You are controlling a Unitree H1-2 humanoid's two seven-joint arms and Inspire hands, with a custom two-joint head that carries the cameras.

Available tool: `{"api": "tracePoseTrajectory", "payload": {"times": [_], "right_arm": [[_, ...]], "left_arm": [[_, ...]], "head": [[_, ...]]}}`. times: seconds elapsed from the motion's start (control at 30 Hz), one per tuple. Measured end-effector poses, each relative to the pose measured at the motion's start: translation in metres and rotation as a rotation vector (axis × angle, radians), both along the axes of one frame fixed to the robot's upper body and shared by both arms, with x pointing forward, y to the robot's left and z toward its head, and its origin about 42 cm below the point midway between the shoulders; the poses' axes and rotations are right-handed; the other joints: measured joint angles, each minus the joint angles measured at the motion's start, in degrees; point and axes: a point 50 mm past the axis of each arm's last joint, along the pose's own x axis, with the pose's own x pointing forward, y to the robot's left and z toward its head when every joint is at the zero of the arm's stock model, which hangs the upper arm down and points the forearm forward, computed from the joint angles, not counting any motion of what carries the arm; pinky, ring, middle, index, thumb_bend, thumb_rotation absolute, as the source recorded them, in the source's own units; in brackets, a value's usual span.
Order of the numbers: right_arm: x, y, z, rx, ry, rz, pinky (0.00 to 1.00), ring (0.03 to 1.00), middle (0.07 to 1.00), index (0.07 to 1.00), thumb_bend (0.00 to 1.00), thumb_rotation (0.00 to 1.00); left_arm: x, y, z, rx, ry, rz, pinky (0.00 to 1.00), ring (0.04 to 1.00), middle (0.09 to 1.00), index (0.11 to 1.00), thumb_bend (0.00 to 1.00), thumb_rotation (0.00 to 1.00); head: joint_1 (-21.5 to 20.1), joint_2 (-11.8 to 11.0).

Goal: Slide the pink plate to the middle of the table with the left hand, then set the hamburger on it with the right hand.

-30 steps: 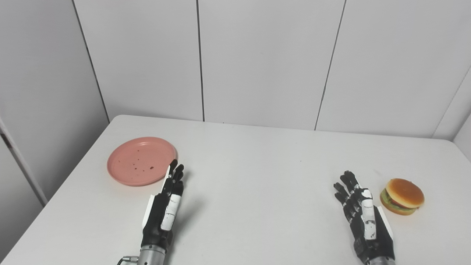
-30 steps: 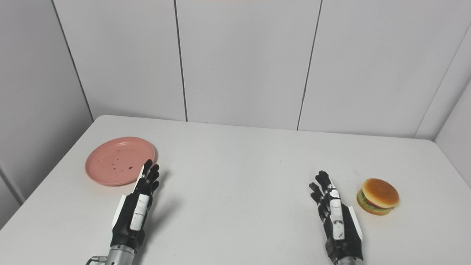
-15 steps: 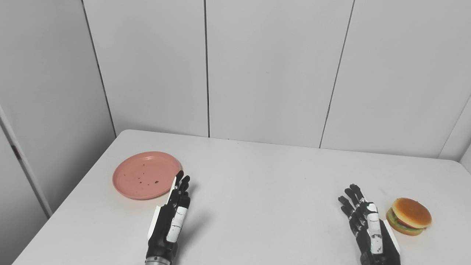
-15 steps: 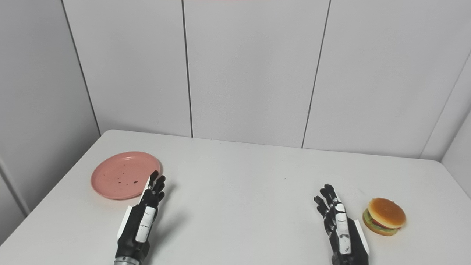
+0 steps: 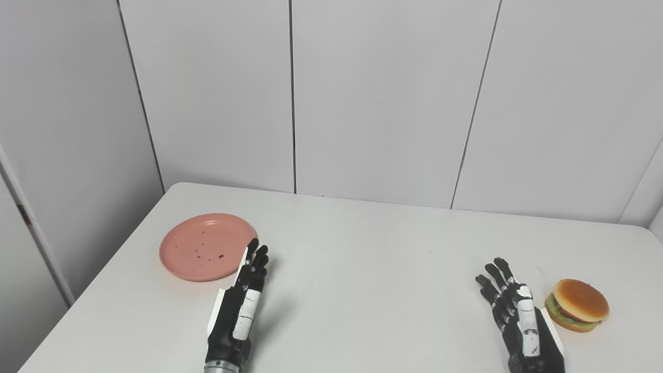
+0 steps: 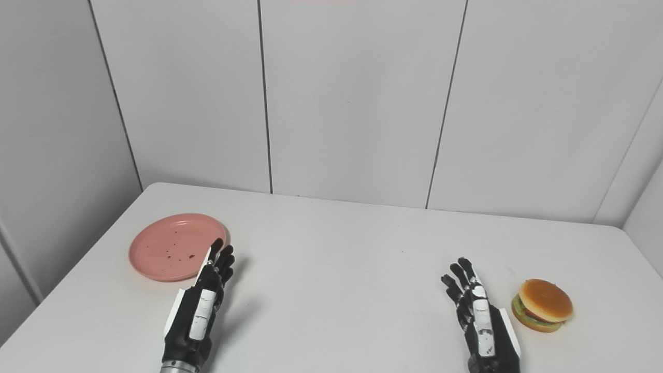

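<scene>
In the left eye view, the pink plate lies at the tabletop's left side, the empty left robot hand spread beside its near rim.

In the right eye view, the right robot hand, spread and empty, rests just beside the hamburger.

Rear wall: pale grey-white panels, flat and matt, divided by thin dark vertical seams. Three seams are visible across the back. Left side wall is of the same panelling and meets the rear wall at an angle; one seam runs down it. A narrow strip of a right side wall shows at the frame edge. Table: white top, smooth, rounded far corners, its back edge set close to the rear wall. A few tiny dark specks mark the surface. Lighting is even and diffuse, with only soft shadows. No part of the floor can be made out.
</scene>
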Motion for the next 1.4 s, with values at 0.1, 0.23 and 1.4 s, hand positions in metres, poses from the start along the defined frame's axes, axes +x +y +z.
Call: {"api": "tracePoseTrajectory", "payload": {"times": [0.1,0.23,1.4], "right_arm": [[0.003,0.002,0.003,0.005,-0.01,0.003,0.97,0.907,0.957,0.961,0.84,1.0],[0.004,0.004,0.005,0.015,-0.023,0.004,0.97,0.904,0.955,0.961,0.83,1.0],[0.001,0.004,0.006,0.017,-0.038,-0.002,0.94,0.889,0.937,0.943,0.85,1.0]], "left_arm": [[0.0,-0.009,0.005,-0.075,0.023,-0.009,0.92,0.961,0.947,0.948,0.93,0.9],[0.012,-0.014,0.027,-0.11,-0.011,-0.03,0.89,0.944,0.932,0.939,0.91,0.92],[0.11,0.148,0.116,0.014,-0.157,0.199,0.81,0.872,0.883,0.843,0.89,0.93]], "head": [[0.18,-0.09],[0.0,-0.17],[-1.14,1.23]]}}
